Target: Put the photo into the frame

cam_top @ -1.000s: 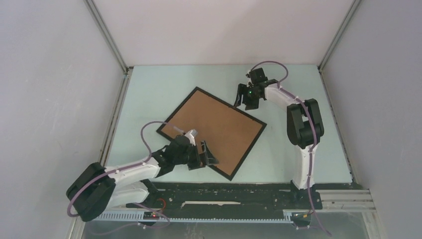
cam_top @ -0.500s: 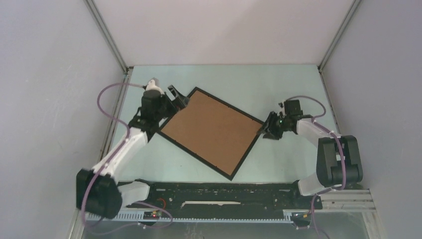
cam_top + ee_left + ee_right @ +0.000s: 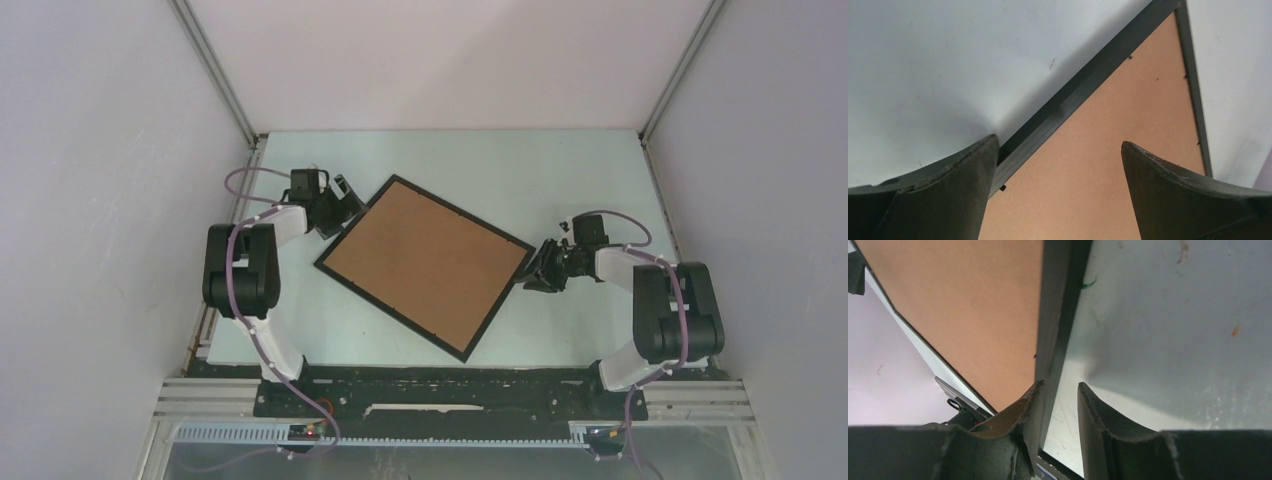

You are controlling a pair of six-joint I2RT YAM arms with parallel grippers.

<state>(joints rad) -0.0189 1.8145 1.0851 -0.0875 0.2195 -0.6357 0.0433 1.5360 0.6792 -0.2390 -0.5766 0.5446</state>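
Brown board (image 3: 425,265) inside black frame (image 3: 494,302)

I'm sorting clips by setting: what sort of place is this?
Probably a lab robot cell: plain white walls enclose a pale table, with left arm and right arm bolted to a rail at its near edge.

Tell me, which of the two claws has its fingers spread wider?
The left gripper, at the frame's far-left edge: its fingers stand wide apart. The right gripper's fingers sit close together around the frame's right end.

matt black frame (image 3: 390,312), brown cardboard backing (image 3: 425,265)
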